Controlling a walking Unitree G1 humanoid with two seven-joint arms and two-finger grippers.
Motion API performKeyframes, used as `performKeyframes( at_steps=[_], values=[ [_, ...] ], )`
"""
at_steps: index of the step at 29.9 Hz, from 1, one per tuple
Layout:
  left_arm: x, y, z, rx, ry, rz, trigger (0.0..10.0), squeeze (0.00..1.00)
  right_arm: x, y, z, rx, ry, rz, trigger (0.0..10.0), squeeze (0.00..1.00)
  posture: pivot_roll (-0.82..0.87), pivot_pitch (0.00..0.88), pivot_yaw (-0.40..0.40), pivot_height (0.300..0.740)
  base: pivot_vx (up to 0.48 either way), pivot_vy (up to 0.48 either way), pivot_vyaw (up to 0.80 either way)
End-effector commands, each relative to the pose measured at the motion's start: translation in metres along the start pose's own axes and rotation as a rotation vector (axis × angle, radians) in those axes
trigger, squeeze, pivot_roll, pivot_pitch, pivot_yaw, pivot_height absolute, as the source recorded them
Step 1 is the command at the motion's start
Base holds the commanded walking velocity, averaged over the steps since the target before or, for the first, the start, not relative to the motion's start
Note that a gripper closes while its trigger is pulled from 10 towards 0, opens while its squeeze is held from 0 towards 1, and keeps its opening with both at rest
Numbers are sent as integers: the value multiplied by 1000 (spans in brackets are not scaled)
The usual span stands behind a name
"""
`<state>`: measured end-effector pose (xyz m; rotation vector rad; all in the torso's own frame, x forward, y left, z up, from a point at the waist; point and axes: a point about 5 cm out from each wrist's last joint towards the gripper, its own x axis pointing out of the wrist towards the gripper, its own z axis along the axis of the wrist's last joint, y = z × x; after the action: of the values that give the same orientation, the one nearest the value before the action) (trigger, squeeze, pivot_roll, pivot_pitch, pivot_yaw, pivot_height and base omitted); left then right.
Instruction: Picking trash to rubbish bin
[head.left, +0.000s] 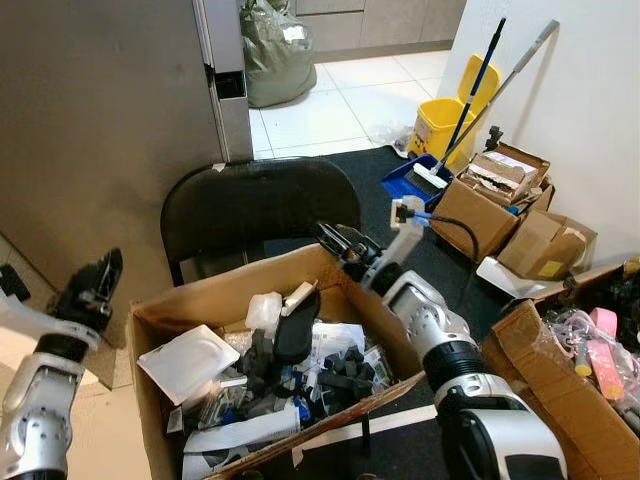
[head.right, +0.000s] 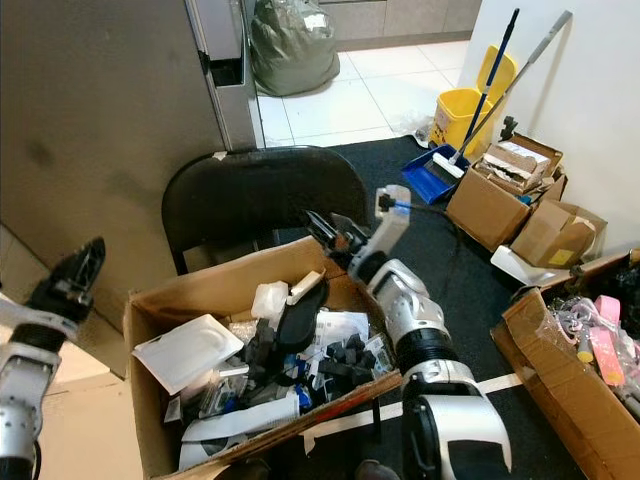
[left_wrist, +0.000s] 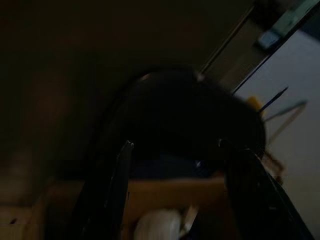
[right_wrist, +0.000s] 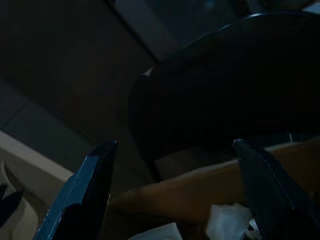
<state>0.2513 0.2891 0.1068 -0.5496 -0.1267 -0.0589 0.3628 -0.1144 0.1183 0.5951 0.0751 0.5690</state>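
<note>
I am hovering over the open brown cardboard box (head.left: 160, 330) crammed with white and black rubbish, which is serving as the bin. My right gripper (head.left: 338, 243) is hanging released and empty above its far rim; my left gripper (head.left: 98, 278), also parted, is waiting just outside its left wall. I am judging that reaching in could knock the black shoe-like piece (head.left: 296, 322) over the edge.

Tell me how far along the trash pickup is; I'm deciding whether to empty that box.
Done, it appears: the cardboard box already holds mixed trash, including a white tray and black foam pieces. In hand: nothing; the right end effector hovers open over the box's far edge, and the left end effector is open beside the box. What is left cannot be judged.
</note>
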Motion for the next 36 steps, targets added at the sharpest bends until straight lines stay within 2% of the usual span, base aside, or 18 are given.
performKeyframes(
  at_steps=[1, 6, 11, 19, 25, 27, 29, 30, 34, 35, 36],
  values=[
    [-6, 6, -8, 11, 48, 28, 10000, 0, -4, -2, -11, 14, 27, -16, 10000, 0, 18, 78, 44, 740, -371, 0, 0],
    [-4, 2, -14, 6, 75, 15, 10000, 0, -2, 2, -19, 18, 42, -4, 10000, 0, 20, 81, 47, 740, -442, 0, 0],
    [2, -9, -21, 10, 99, -23, 10000, 0, 5, 12, -28, 26, 52, 36, 10000, 0, 14, 78, 50, 740, -480, 0, 0],
    [5, -18, -26, 1, 102, -50, 10000, 0, 4, 10, -29, 13, 56, 14, 10000, 0, 15, 82, 48, 740, -480, 0, 0],
    [9, -33, -41, -28, 131, -97, 10000, 0, -8, -15, -29, -58, 94, -184, 10000, 0, 13, 84, 48, 740, -480, 0, 0],
    [9, -34, -43, -28, 139, -101, 10000, 0, -11, -19, -30, -57, 99, -210, 10000, 0, 10, 85, 48, 740, -480, 0, 0],
    [3, -30, -64, -23, 217, -92, 10000, 0, -25, -36, -34, -84, 135, -338, 10000, 0, 3, 82, 51, 740, 0, 0, 0],
    [3, -30, -64, -23, 217, -92, 10000, 0, -25, -36, -34, -84, 135, -338, 10000, 0, 3, 82, 51, 740, 0, 0, 0],
    [-26, -16, -115, -10, 425, -59, 10000, 0, -64, -66, -53, -122, 238, -568, 10000, 0, -8, 82, 58, 740, 0, 0, 0],
    [-26, -16, -115, -10, 425, -59, 10000, 0, -64, -66, -53, -122, 238, -568, 10000, 0, -8, 82, 58, 740, 0, 0, 0],
    [-42, -7, -133, 4, 509, -3, 10000, 0, -79, -74, -62, -122, 277, -626, 10000, 0, -10, 82, 57, 740, 0, 0, 0]
  ],
)
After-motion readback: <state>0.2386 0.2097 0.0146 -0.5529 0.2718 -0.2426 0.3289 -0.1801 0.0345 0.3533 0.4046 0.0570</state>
